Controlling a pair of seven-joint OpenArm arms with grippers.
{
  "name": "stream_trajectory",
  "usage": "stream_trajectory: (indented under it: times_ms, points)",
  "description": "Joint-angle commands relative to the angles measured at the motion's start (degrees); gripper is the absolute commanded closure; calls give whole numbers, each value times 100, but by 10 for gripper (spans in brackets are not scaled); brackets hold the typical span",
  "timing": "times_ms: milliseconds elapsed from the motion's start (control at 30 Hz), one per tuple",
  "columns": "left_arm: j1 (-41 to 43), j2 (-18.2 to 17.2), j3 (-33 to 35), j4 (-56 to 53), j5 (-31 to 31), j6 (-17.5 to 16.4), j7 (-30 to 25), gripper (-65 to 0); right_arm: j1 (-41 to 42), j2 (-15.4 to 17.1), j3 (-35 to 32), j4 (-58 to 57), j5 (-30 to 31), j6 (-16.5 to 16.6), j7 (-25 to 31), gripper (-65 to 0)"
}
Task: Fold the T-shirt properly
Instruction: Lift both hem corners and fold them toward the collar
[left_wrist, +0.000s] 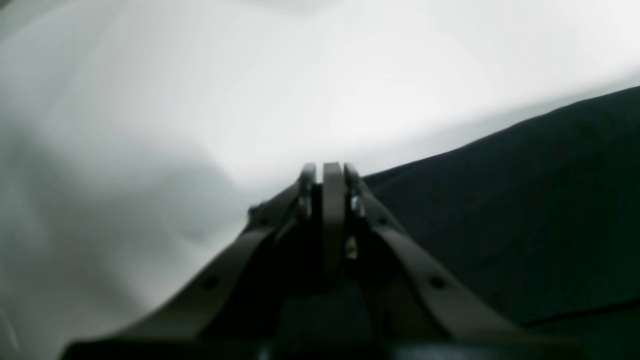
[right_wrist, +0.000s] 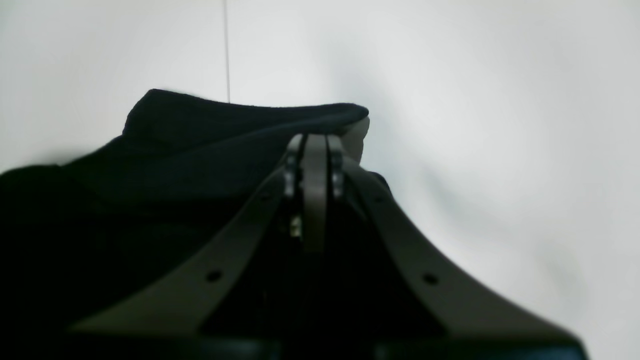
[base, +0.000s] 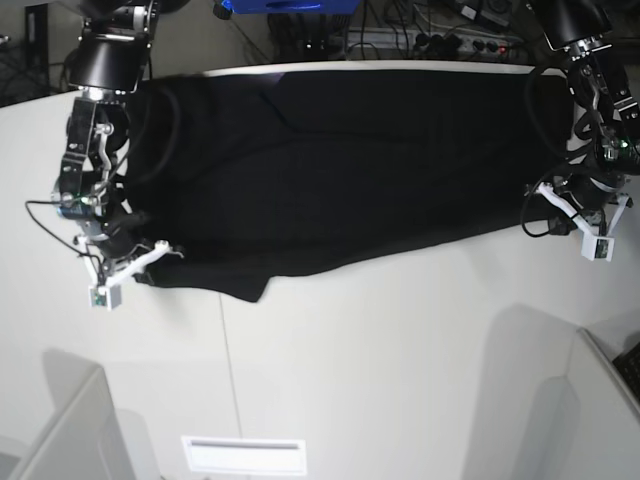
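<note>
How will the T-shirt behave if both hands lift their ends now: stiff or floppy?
Probably floppy: the T-shirt lies limp with a wavy near edge, so the middle should sag. It likely will not slip, since the right hand looks shut on a raised fold.

The T-shirt (base: 340, 170) is a large black cloth, plain on the side that shows (no print visible in any view), spread wide across the far half of the white tabletop (base: 400, 360) as a long band running left to right. Its far edge lies along the tabletop's back rim, while its near edge runs slanted, hanging lowest at the base view's left. There a corner stands lifted in a small fold.
</note>
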Motion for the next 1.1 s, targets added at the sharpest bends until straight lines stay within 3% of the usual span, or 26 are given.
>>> stream_trajectory:
  times_ms: [0, 233, 467, 600, 900, 1067]
  points:
    - [-43, -93, -102, 191, -59, -8, -105, 0, 71, 63, 23, 235, 48, 15, 75, 0]
    - [441, -102, -182, 727, -59, -8, -105, 0, -228, -148, 648, 904, 48, 15, -470, 0]
    - [731, -102, -190, 798, -59, -34, -105, 0, -632, -174, 779, 1554, 48, 15, -804, 0]
    - [784, -102, -199, 798, -50, -430, -105, 0, -940, -367, 876, 1809, 48, 15, -822, 0]
    - [1074, -111, -718, 974, -50, -491, -105, 0, -1423, -570, 911, 2337, 48, 15, -1033, 0]
    - [1232, -111, -727, 991, -50, -746, -105, 0, -1669, -684, 911, 2495, 48, 15, -1033, 0]
